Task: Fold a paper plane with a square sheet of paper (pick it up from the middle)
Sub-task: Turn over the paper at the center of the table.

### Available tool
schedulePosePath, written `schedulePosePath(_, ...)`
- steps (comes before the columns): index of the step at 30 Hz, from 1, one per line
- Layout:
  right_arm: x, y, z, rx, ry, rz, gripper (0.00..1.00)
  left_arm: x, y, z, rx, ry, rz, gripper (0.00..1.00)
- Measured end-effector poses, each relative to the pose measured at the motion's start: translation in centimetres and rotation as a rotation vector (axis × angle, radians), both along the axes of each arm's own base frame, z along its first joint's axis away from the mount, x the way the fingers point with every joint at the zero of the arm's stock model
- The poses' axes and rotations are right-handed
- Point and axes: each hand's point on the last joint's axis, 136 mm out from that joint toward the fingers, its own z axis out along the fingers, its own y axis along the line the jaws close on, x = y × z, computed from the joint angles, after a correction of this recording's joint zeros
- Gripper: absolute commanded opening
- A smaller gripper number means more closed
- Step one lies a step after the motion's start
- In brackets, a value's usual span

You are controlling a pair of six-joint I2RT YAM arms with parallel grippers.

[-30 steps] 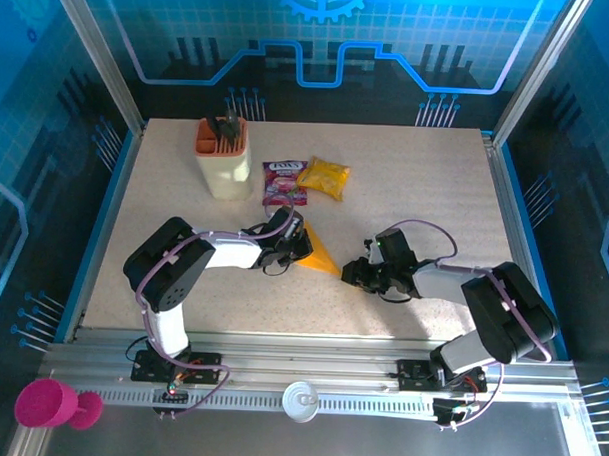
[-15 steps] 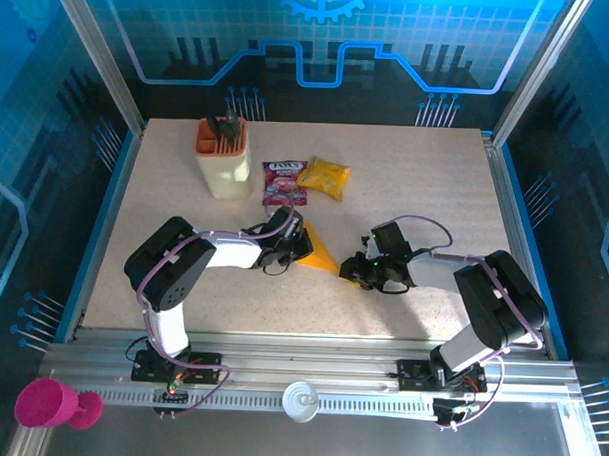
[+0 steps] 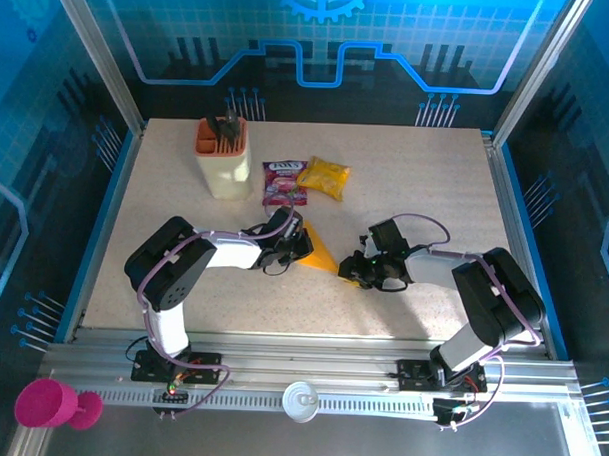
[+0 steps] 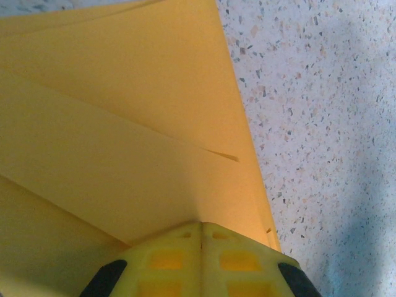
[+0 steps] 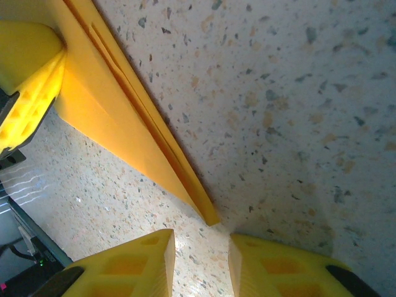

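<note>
The left gripper (image 4: pixel 201 232) is clamped tight, its yellow fingertips meeting on the wide end of the folded paper (image 4: pixel 124 117). The right gripper (image 5: pixel 202 250) has its jaws parted with nothing between them. The paper's pointed tip lies just ahead of that gap on the table (image 5: pixel 297 93), touching neither finger. From above, the paper is an orange-yellow triangle near the table's middle, between the two grippers, its point toward the right one. A purple-red packet (image 3: pixel 283 181) and a yellow bag (image 3: pixel 323 177) lie farther back.
</note>
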Motion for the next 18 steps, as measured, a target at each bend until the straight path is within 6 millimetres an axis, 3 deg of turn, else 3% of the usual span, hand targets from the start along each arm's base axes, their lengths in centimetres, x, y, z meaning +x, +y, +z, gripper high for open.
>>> schedulePosePath(6, 0.2, 0.1, 0.2, -0.009, -0.014, 0.013, 0.30, 0.1, -0.1, 0.0, -0.004, -0.005, 0.000, 0.00)
schedulePosePath(13, 3.4, 2.4, 2.9, 0.050, -0.177, 0.040, 0.30, 0.1, -0.1, 0.0, -0.014, -0.006, -0.003, 0.00)
schedulePosePath(18, 3.9, 2.6, 3.5, 0.058, -0.206, 0.046, 0.30, 0.1, -0.1, -0.1, -0.017, -0.008, -0.003, 0.00)
